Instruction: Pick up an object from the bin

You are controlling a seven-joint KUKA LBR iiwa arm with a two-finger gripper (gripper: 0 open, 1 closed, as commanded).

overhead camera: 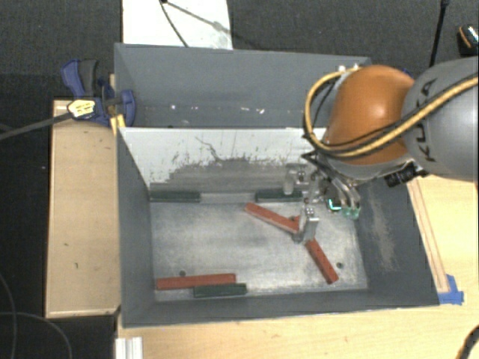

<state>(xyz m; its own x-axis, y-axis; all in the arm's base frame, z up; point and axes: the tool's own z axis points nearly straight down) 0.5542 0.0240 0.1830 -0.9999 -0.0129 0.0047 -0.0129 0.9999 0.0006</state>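
Observation:
My gripper point(304, 229) hangs low over the right middle of the bin floor, its fingertips at the right end of a red-brown flat stick point(271, 217) that lies slanting. Whether the fingers close on that stick I cannot tell. Just below the gripper, a second red-brown stick point(322, 261) lies slanting toward the bin's lower right. A dark green stick point(274, 195) lies along the back wall, just left of the gripper body.
Another dark green stick point(174, 197) lies at the back left. Near the front wall a red-brown stick point(195, 280) and a dark green stick point(219, 291) lie side by side. The arm with its orange cover and cables hangs over the bin's right side.

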